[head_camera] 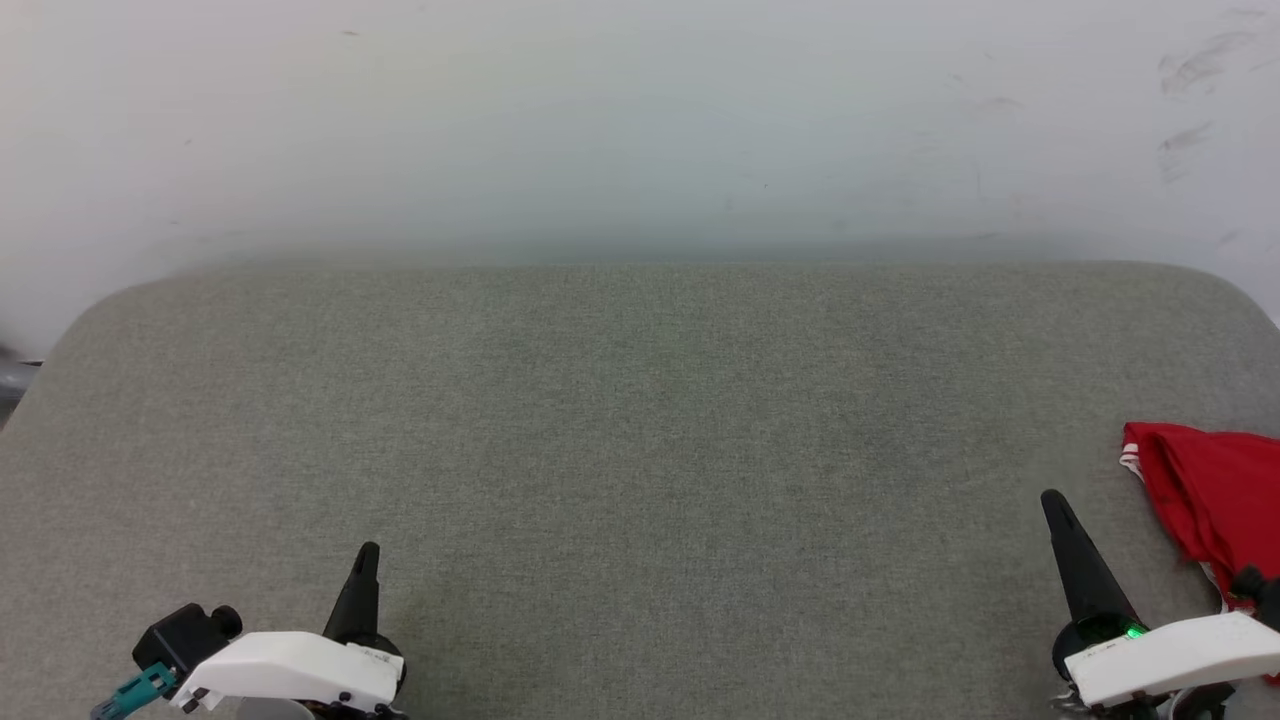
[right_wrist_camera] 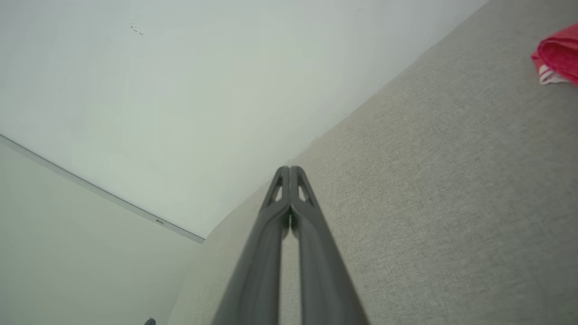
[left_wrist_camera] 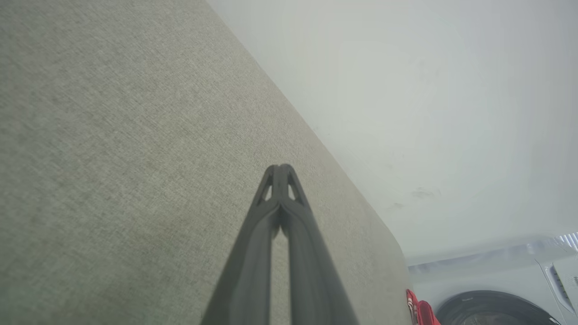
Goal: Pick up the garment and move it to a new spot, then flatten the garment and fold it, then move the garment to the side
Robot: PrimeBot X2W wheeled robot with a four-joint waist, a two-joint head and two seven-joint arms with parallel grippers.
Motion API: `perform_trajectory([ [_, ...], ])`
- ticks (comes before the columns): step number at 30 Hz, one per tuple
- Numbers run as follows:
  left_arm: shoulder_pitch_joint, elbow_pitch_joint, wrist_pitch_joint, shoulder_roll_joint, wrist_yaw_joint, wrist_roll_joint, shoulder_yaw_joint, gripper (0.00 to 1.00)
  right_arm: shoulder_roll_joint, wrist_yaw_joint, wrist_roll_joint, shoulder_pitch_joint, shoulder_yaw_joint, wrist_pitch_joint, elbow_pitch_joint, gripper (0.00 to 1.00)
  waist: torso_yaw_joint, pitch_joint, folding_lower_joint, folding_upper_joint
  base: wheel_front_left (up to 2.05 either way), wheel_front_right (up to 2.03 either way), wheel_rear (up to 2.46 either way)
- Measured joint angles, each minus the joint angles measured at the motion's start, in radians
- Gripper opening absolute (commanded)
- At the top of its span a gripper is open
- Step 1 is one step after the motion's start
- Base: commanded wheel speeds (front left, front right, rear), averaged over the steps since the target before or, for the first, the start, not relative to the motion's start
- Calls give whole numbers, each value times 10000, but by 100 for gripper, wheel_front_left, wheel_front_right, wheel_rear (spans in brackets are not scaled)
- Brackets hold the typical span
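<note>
The garment [head_camera: 1215, 500], bright red with a strip of striped trim, lies bunched at the right edge of the grey fabric table [head_camera: 640, 450], partly cut off by the head view's border. A corner of the garment [right_wrist_camera: 557, 54] shows at the upper right of the right wrist view, and a sliver of the garment [left_wrist_camera: 422, 311] at the table's far end in the left wrist view. My right gripper [head_camera: 1052, 500] is shut and empty, just left of the garment and apart from it. My left gripper [head_camera: 368, 552] is shut and empty at the lower left, far from the garment.
A pale wall [head_camera: 640, 130] runs along the table's far edge. The table's corners are rounded. A white appliance with a round dark door [left_wrist_camera: 492, 307] stands beyond the table's right end.
</note>
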Motion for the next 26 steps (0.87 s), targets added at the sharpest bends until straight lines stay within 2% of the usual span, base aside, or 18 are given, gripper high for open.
perform_trajectory([
  [26,-271,-4,736,-291,-447,-2368,612,0,-19,0,2892,-607,-44,61,848,0,-22,98,0,0,0,0,0],
])
